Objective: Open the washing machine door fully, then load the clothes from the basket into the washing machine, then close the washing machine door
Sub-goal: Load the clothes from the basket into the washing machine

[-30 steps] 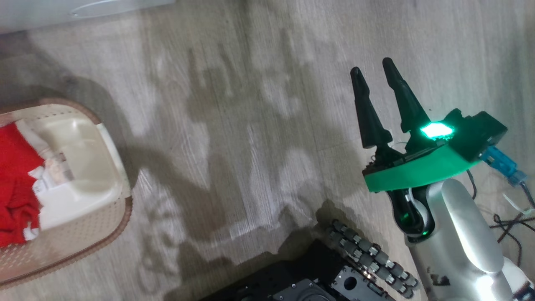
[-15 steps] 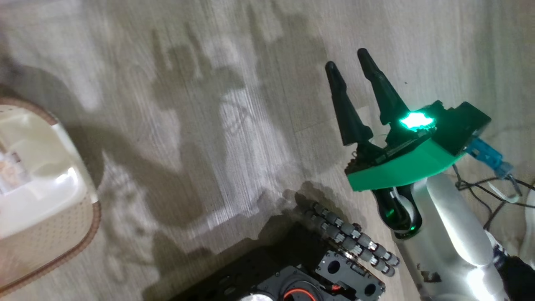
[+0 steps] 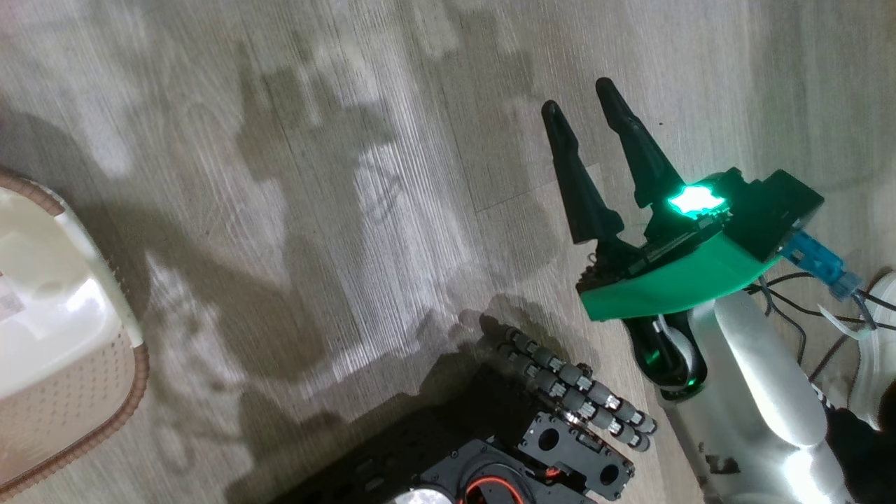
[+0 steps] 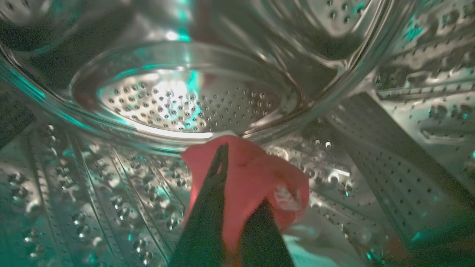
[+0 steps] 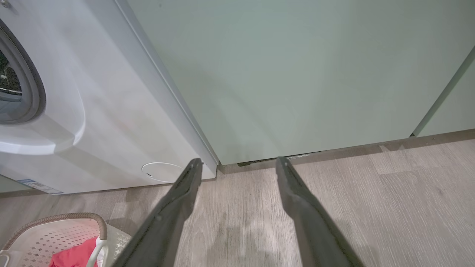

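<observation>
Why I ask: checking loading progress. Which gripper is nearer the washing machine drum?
Left. The left gripper, jaws shut on red clothes, is inside the drum. The right gripper hangs open above the floor, outside the washing machine.

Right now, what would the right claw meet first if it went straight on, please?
Most likely the foot of the green cabinet, just beside the washer corner. The open right claw aims there over the floor, though depth is hard to judge.
</observation>
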Motion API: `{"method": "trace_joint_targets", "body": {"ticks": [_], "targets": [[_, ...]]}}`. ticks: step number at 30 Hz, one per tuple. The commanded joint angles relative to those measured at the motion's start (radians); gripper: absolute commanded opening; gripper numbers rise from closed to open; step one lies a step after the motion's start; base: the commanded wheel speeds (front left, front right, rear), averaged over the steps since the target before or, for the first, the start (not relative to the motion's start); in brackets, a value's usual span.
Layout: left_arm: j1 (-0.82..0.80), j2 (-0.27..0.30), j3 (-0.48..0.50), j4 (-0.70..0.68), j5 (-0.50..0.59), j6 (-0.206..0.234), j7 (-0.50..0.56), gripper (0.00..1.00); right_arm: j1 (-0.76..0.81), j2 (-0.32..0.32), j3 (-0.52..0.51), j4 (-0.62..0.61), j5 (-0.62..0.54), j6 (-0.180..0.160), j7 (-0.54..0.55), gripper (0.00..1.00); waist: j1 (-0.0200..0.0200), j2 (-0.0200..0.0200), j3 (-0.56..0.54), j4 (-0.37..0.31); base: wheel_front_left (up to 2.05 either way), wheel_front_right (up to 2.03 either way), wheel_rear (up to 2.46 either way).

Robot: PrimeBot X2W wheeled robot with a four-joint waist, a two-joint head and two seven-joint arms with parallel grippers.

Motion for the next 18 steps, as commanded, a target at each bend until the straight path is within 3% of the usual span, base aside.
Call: {"method": "trace_joint_targets", "body": {"ticks": [1, 11, 18], "targets": [[-0.035, 0.019, -0.008, -0.026, 0.002, 0.005, -0.005, 1.0, 0.036, -0.004, 0.007, -0.028, -0.005, 0.0, -0.009, 1.0, -0.0001, 0.0, 0.001, 0.001, 0.0, 0.0, 0.0], [-0.048, 0.008, -0.028, 0.077, -0.006, 0.01, -0.065, 1.0, 0.01, -0.004, 0.013, -0.025, -0.008, 0.0, -0.009, 1.0, -0.0001, 0.0, -0.01, 0.002, 0.0, 0.0, 0.0], [-0.003, -0.042, -0.024, 0.125, -0.044, -0.004, -0.113, 1.0, 0.005, -0.004, 0.003, -0.013, -0.036, 0.0, -0.009, 1.0, -0.0001, 0.0, -0.079, 0.051, 0.0, 0.0, 0.0]]}}
